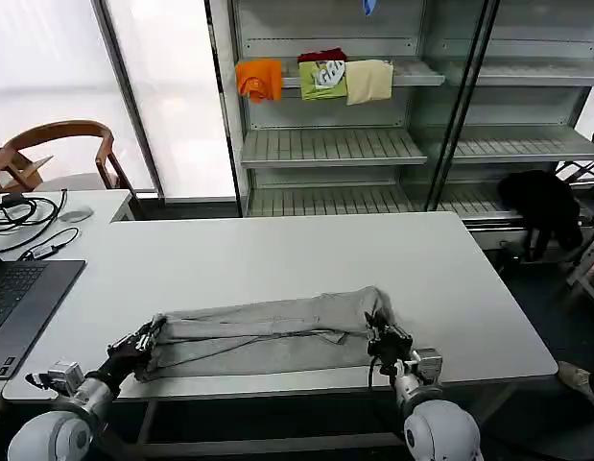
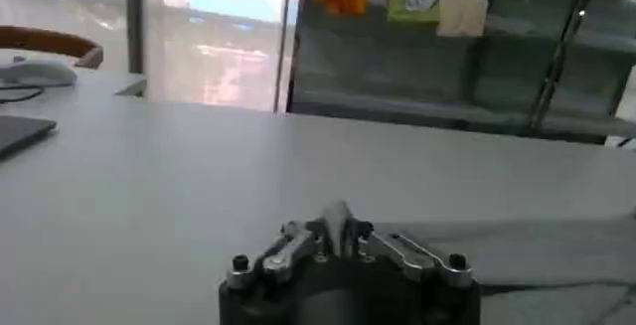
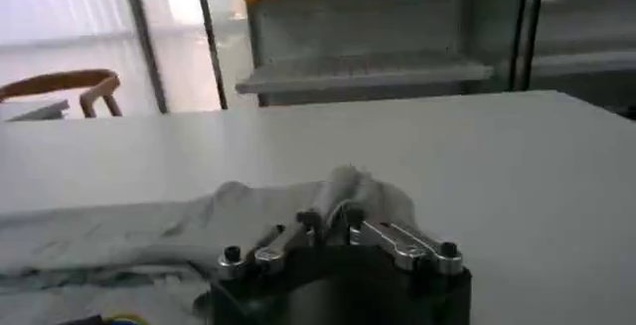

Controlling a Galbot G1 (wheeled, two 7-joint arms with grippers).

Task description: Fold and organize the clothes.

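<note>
- Here, the left gripper (image 1: 151, 335) is seen open at the left end of the grey shirt (image 1: 268, 336), a peak of cloth being visible between its fingers (image 2: 298, 243) in the left wrist view.
- The right gripper (image 1: 378, 331) is likewise open at the right end of the shirt, where a bunched hump of fabric is raised between its fingers (image 3: 383, 238).
- The shirt is laid as a long folded band along the near edge of the white table (image 1: 277, 259), at about 6 o'clock on the tabletop, extending between the two grippers.
- The fingertips themselves are hidden by cloth, so exactly how deep the cloth sits between them, and whether any of it is gripped, cannot be made out.
- No chest print can be made out on the folded shirt.
</note>
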